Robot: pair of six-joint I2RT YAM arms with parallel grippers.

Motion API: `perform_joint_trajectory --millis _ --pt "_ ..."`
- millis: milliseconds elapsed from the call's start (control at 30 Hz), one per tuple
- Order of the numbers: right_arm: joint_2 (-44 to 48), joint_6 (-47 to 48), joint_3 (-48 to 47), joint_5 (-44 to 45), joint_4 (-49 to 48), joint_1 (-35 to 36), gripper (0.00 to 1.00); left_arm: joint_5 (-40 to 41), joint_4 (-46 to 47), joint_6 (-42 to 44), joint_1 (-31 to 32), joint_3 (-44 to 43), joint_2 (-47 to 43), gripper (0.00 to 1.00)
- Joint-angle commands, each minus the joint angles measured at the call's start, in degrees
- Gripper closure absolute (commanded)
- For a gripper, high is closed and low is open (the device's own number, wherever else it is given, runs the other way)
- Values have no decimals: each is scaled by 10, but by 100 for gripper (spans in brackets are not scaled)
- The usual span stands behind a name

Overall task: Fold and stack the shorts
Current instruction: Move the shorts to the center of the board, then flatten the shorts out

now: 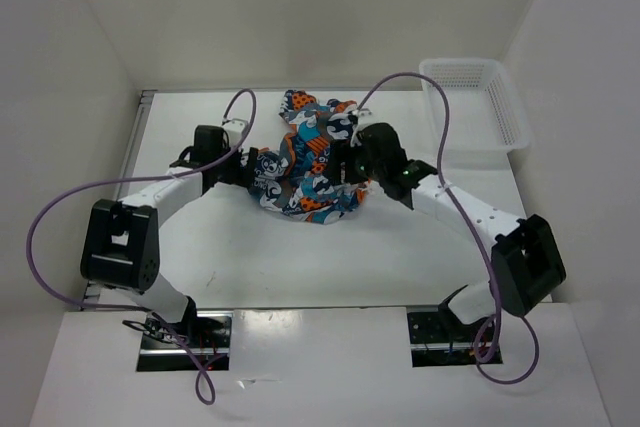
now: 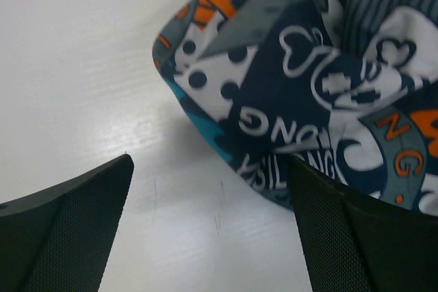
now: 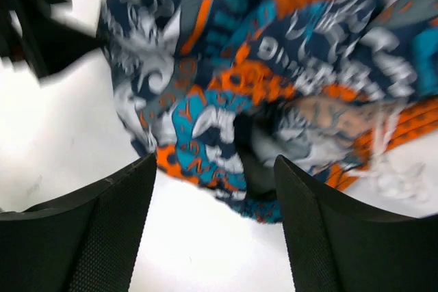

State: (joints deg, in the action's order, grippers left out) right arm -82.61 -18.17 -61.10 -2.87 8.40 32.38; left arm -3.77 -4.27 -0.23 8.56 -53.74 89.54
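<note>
The patchwork shorts point(image 1: 310, 152) lie crumpled in a heap at the middle of the table. My left gripper point(image 1: 250, 169) is at the heap's left edge, open; in the left wrist view point(image 2: 212, 230) bare table and the cloth's edge lie between its fingers, and the cloth point(image 2: 301, 80) touches the right finger point(image 2: 356, 237). My right gripper point(image 1: 355, 172) is at the heap's right side, open. In the right wrist view point(image 3: 215, 230) the shorts point(image 3: 274, 80) lie just ahead of the fingers, blurred, nothing gripped.
A white mesh basket point(image 1: 478, 107) stands at the back right of the table. White walls close in the left, back and right. Purple cables loop from both arms.
</note>
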Motion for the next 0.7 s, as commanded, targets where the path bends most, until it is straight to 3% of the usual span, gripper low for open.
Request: perform_joint_trajectory --millis 0,300,400,533,567,667 --pt "-19 0 43 -54 -33 5 24 11 41 2 -3 -51 39 0" --pt "-117 23 44 -93 -74 22 23 -11 -41 2 -13 -132 120 0" --pt "-144 29 38 -130 -94 28 29 -17 -62 2 -19 -166 163 3" --pt "-160 40 38 -149 -73 33 52 -56 -110 2 -37 -221 207 8" --pt "-155 40 38 -149 -58 33 71 -85 -110 2 -37 -221 207 9" --pt "-116 46 54 -131 -28 33 100 -126 -94 2 -51 -206 171 8"
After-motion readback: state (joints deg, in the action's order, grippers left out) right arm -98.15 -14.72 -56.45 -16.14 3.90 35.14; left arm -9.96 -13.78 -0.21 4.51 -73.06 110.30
